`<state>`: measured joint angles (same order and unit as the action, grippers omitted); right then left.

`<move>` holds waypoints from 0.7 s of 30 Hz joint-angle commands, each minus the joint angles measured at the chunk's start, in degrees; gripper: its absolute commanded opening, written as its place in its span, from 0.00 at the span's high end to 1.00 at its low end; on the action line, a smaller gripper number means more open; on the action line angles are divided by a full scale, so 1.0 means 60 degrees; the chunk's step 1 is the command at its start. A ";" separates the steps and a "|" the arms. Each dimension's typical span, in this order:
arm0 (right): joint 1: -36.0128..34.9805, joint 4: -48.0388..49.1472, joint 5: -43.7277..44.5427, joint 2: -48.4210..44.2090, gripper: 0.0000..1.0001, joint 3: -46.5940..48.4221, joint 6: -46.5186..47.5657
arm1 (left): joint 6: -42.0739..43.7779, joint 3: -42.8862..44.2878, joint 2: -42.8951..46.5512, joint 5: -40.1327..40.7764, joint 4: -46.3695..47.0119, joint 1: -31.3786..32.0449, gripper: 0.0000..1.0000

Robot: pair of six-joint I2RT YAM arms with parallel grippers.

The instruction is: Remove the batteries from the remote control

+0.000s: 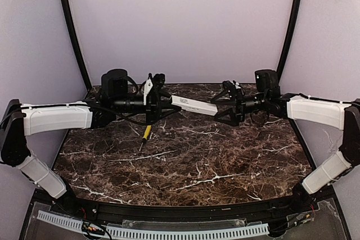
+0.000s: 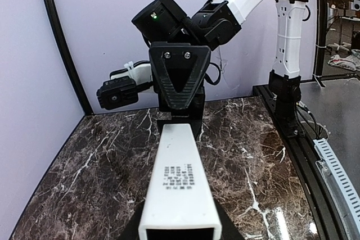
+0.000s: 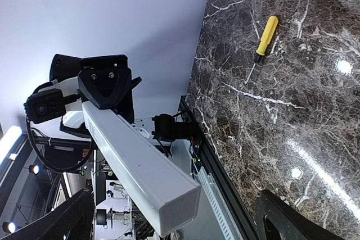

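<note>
Dark marble tabletop [image 1: 185, 161] lies under both my arms, which reach inward with forearms level. My left gripper [image 1: 162, 102] clamps one end of the white remote control [image 1: 194, 105], holding it in the air. My right gripper [image 1: 224, 108] is spread wide, fingers either side of the free end without touching it. The remote's small dark print is too fine to read. A yellow-handled screwdriver [image 1: 146, 133] lies on the marble.

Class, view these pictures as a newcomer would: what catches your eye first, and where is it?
A slim white rectangular remote control hangs in mid-air above the dark veined marble table, clamped at one end by the left gripper. Its other end sits between the wide-open fingers of the right gripper. A yellow-handled screwdriver lies on the marble, on the left arm's side.
</note>
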<state>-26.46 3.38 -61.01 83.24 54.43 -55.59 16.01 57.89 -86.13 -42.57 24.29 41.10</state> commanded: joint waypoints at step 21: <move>-0.0805 0.5455 -0.0845 0.0799 0.47 -0.0051 -0.3346 | -0.0972 -0.0245 -0.0459 -0.0387 0.2225 0.0060 1.00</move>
<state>-30.76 26.50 -64.77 87.39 54.17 -71.85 11.14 57.14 -88.84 -43.99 34.46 41.17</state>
